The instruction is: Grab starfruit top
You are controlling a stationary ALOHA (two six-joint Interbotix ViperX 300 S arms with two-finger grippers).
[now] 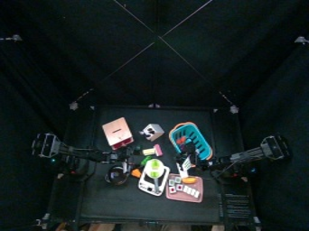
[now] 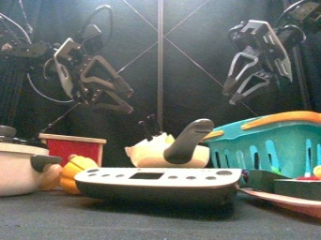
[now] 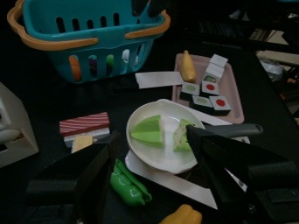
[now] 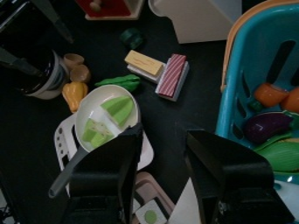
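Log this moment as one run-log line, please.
left end effector: open, above starfruit | starfruit: in white pan, ungrasped | right end effector: open, raised

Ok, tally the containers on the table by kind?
Teal basket: 1
Pink tray: 1
White pan: 1
Pot: 1
Pink box: 1
Total: 5

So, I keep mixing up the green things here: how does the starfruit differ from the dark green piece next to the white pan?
The starfruit is pale yellow-green and ridged; the dark green piece is deeper green and smoother. The starfruit lies inside the white pan; the dark green piece lies outside it, by its rim. Both are small toy foods, and neither is held.
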